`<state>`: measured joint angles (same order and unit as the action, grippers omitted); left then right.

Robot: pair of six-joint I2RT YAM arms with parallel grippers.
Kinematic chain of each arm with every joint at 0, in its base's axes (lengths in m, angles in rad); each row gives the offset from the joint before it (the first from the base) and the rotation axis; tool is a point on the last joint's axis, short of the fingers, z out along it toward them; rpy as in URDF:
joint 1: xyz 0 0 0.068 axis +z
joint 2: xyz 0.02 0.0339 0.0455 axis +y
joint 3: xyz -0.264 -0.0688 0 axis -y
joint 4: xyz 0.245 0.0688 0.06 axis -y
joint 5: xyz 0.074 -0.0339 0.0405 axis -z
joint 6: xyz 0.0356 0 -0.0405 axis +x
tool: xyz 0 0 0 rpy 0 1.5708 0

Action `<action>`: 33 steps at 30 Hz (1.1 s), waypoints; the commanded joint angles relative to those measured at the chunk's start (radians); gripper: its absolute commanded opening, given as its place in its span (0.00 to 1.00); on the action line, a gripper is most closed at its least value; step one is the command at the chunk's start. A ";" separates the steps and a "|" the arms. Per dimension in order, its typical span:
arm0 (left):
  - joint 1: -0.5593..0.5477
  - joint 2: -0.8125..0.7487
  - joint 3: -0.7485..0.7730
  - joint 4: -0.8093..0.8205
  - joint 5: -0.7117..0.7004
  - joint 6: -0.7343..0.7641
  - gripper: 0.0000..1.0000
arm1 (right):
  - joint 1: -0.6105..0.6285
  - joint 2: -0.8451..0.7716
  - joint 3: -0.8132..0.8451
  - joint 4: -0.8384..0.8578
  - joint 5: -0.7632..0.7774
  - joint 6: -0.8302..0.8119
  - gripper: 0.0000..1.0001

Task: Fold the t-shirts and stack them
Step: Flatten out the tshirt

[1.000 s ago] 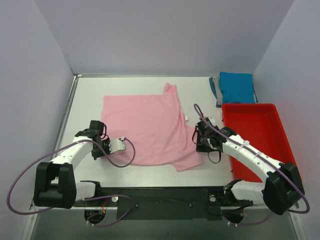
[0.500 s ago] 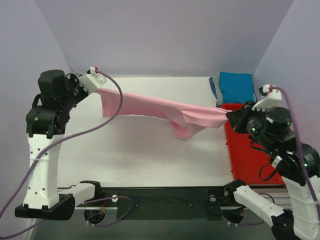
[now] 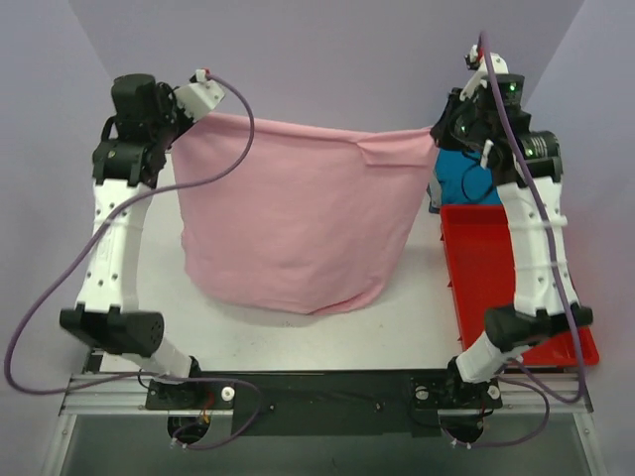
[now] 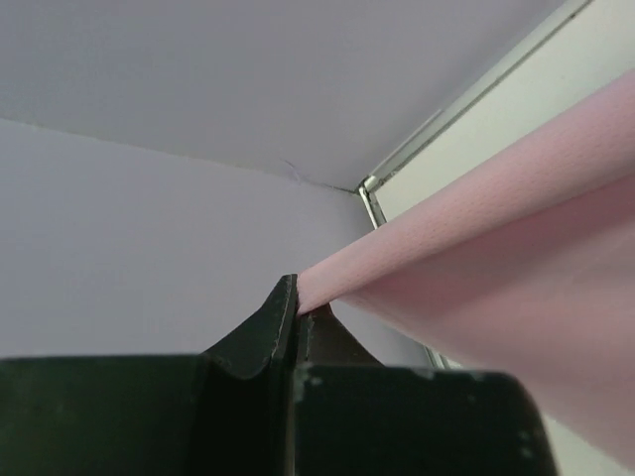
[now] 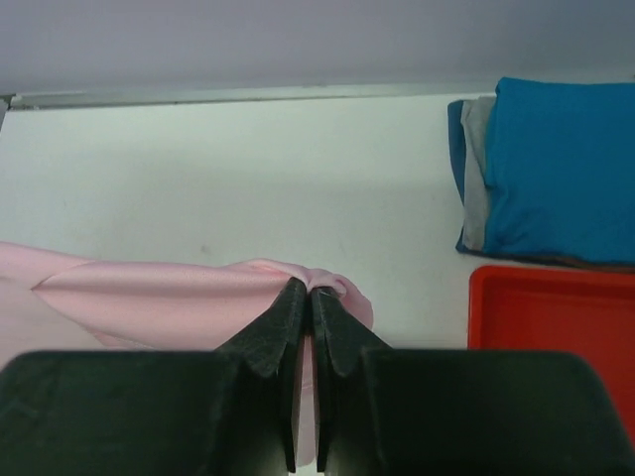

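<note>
The pink t-shirt (image 3: pixel 298 218) hangs like a curtain high above the table, stretched between both arms, its lower edge near the table top. My left gripper (image 3: pixel 185 119) is shut on the shirt's top left corner; the left wrist view shows pink cloth (image 4: pixel 476 248) pinched at the fingertips (image 4: pixel 298 297). My right gripper (image 3: pixel 437 132) is shut on the top right corner, with pink fabric (image 5: pixel 179 288) bunched at its tips (image 5: pixel 310 290). A folded teal blue t-shirt (image 5: pixel 561 169) lies at the back right of the table, partly hidden behind the right arm in the top view (image 3: pixel 466 183).
A red plastic tray (image 3: pixel 496 268) sits along the right side, just in front of the teal shirt. Purple-grey walls enclose the table on the left, back and right. The white table top (image 3: pixel 298 337) shows below the hanging shirt.
Both arms have risen from the table, lifting the pink shirt from lying flat to hanging spread in the air, and both grippers have moved up and toward the back.
</note>
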<state>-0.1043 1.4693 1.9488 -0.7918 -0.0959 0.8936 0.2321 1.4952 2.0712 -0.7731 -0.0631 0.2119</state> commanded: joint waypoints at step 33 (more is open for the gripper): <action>0.005 -0.257 -0.857 0.067 -0.004 0.277 0.00 | -0.056 -0.614 -1.170 0.259 -0.254 0.167 0.00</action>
<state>-0.1215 1.2972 1.2736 -0.5774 -0.0772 1.1397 0.0811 0.9825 1.1149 -0.4385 -0.3740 0.3489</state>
